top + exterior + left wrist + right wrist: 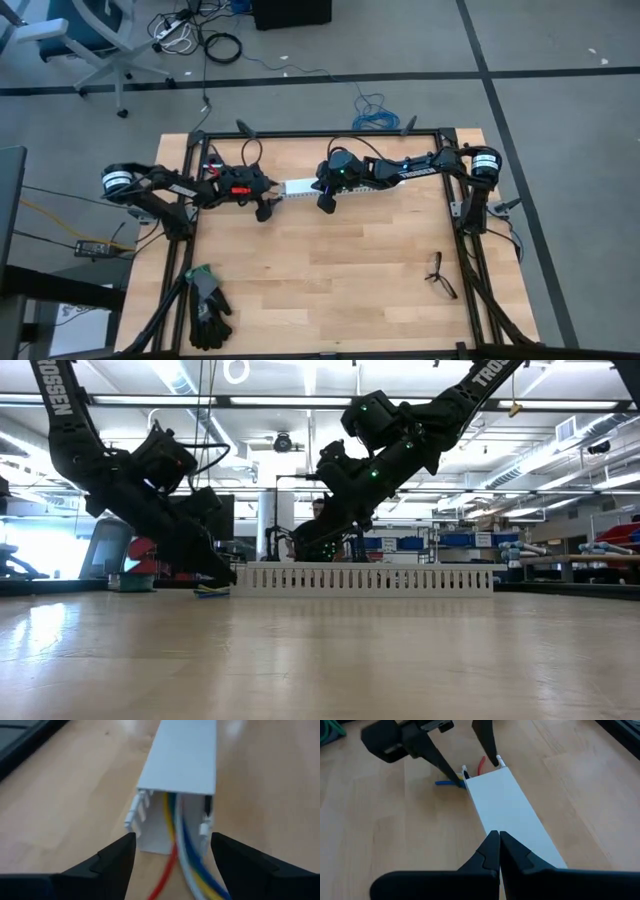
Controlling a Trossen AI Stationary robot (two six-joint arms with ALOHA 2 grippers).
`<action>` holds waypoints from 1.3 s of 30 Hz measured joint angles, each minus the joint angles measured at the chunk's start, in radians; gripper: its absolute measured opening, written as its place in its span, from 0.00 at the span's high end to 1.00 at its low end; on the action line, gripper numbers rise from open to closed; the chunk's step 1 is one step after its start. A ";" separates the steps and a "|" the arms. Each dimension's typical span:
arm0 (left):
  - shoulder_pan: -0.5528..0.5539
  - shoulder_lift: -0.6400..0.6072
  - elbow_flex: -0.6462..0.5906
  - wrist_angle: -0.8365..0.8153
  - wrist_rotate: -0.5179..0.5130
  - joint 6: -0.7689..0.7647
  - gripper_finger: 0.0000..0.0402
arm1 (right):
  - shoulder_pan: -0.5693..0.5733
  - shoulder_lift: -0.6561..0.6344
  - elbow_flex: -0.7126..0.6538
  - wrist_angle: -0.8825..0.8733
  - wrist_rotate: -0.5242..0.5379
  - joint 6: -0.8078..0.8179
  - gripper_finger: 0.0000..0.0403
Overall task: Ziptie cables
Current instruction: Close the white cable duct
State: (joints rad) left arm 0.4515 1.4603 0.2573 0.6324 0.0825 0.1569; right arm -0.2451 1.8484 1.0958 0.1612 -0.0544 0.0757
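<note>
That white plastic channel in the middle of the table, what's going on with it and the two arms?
Coloured cables run inside the white slotted duct and spill out of its end. The left gripper is open at that end, fingers either side of the wires. The right gripper is shut over the duct's lid. No ziptie is visible. Gloves and spectacles lie aside.

I see a white slotted duct (180, 775) on my pale, wood-grain table (330, 280), with red, yellow, blue and white cables (182, 865) running out of its end. Both my grippers, left (172, 862) and right (498, 851), have black fingers. The gloves (207, 305) are black with green trim, the spectacles (438, 275) dark-framed.
</note>
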 joint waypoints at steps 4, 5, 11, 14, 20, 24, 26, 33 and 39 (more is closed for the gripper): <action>0.000 0.004 0.000 -0.002 -0.083 0.051 0.33 | 0.000 0.000 0.000 0.000 0.000 0.000 1.00; 0.000 0.004 0.000 0.000 -0.091 0.051 0.33 | 0.000 0.000 0.000 0.000 0.000 0.000 1.00; 0.000 0.004 0.000 0.010 -0.091 0.076 0.33 | 0.000 0.000 0.000 0.001 0.000 0.000 1.00; 0.000 0.004 0.000 0.011 -0.089 0.076 0.33 | 0.000 0.000 0.000 0.001 0.000 0.000 1.00; 0.000 0.004 0.006 0.026 -0.143 0.073 0.33 | 0.000 0.000 0.000 0.001 0.000 0.000 1.00; 0.000 0.004 0.006 0.042 -0.143 0.068 0.33 | 0.000 0.000 0.000 0.001 0.000 0.000 1.00; 0.000 0.004 0.006 0.052 -0.142 0.068 0.33 | 0.000 0.000 0.000 0.001 0.000 0.000 1.00; 0.000 0.004 0.006 0.053 -0.101 0.025 0.33 | 0.001 0.000 0.000 0.001 0.000 0.000 1.00; 0.000 0.004 0.006 0.023 -0.096 0.016 0.32 | 0.001 0.000 0.000 0.001 0.000 0.000 1.00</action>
State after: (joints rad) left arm 0.4519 1.4647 0.2638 0.6555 -0.0139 0.1730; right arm -0.2440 1.8484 1.0958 0.1623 -0.0544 0.0757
